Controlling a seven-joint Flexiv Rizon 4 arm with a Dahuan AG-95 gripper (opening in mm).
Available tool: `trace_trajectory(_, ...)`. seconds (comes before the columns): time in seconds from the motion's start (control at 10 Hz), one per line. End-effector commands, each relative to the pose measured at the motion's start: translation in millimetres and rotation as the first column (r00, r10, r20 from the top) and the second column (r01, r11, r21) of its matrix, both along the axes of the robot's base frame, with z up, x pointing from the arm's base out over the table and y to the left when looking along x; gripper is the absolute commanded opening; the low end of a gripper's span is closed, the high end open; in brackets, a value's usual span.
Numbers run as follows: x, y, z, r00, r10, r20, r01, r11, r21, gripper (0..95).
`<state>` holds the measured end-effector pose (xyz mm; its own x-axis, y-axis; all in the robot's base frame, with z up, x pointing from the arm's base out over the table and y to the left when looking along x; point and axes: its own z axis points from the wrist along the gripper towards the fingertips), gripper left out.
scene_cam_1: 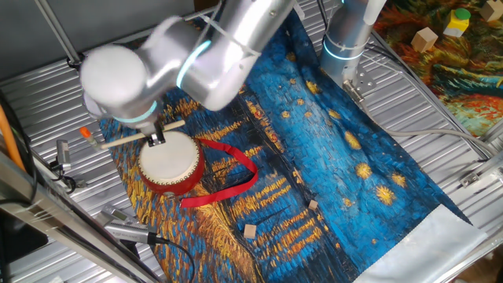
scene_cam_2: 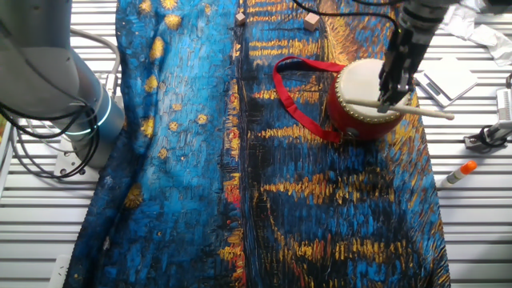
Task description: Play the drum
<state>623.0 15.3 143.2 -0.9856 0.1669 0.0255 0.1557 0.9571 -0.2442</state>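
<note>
Drum (scene_cam_2: 364, 96) on blue starry cloth (scene_cam_2: 320, 216) over ribbed metal table (scene_cam_2: 472, 232).

table (scene_cam_1: 440, 157): ribbed metal | cloth (scene_cam_2: 336, 208): blue-gold painted | on cloth: drum (scene_cam_2: 364, 100), two wooden blocks (scene_cam_1: 251, 230)

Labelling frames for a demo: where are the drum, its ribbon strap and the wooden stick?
drum (scene_cam_1: 167, 157): one fixed view, cream skin top.
ribbon strap (scene_cam_2: 290, 102): the other fixed view, red loop left of drum.
wooden stick (scene_cam_2: 428, 113): the other fixed view, free end.
</note>
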Motion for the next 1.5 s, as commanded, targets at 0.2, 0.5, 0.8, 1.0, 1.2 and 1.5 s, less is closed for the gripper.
trace_trajectory(0.2, 0.4, 0.2, -1.0, 0.984, -0.012, 0.178, -0.015, 0.989, 0.145, 0.0)
trace_trajectory(0.5, 0.4, 0.2, -1.0, 0.984, 0.006, 0.181, -0.029, 0.992, 0.125, 0.0)
trace_trajectory(0.8, 0.4, 0.2, -1.0, 0.984, 0.007, 0.18, -0.029, 0.992, 0.122, 0.0)
trace_trajectory(1.0, 4.6, -3.2, -3.8, 0.984, 0.017, 0.179, -0.035, 0.994, 0.102, 0.0)
trace_trajectory(1.2, 15.2, -10.3, -10.0, 0.982, 0.02, 0.185, -0.038, 0.995, 0.094, 0.0)
trace_trajectory(1.5, 29.8, -11.6, -4.5, 0.992, -0.016, 0.127, 0.001, 0.993, 0.121, 0.0)
